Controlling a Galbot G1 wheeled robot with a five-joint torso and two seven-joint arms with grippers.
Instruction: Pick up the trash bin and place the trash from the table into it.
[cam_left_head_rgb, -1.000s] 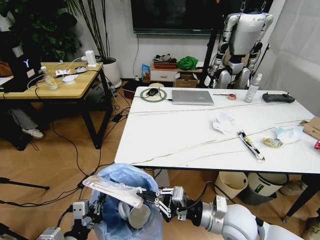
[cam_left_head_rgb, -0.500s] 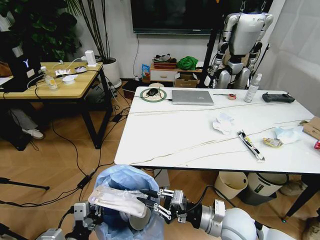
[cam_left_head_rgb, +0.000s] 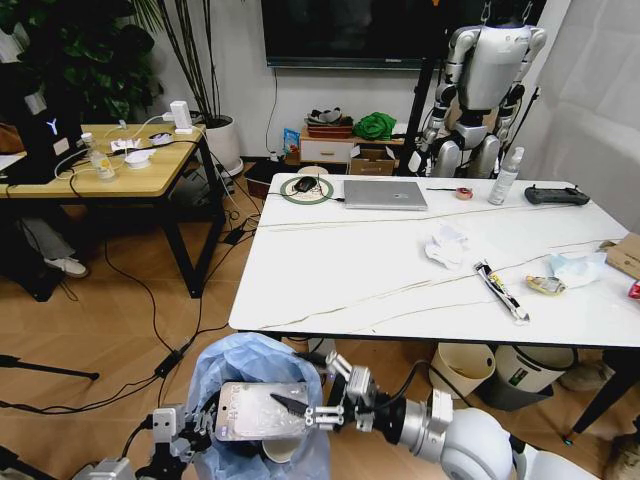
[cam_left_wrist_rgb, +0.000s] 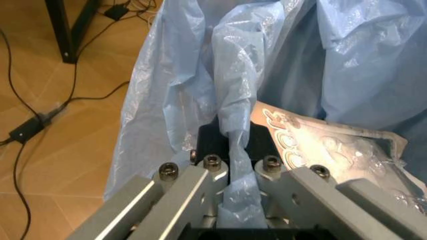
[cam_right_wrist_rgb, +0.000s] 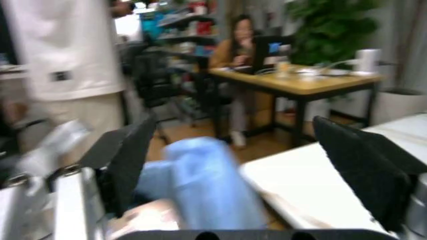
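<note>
Once the clear plastic pack (cam_left_head_rgb: 262, 411) had tipped flat across the trash bin (cam_left_head_rgb: 250, 360) mouth, the right tool (cam_left_head_rgb: 300, 408) stood parted beside it, while the left tool (cam_left_wrist_rgb: 227, 175) stayed clamped on the liner below the worktop (cam_left_head_rgb: 380, 270).

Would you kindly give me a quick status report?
Left claw shut on bin bag. Right claw open above bin. Clear pack in bin. Trash on table.

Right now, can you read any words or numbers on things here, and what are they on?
"Y": a white mark, seemingly that letter, on the black device on the wooden table.
Clear plastic pack in the trash bin: print only partly readable, seemingly with an "O" in it.
Long wrapper on the table: too small to read.
</note>
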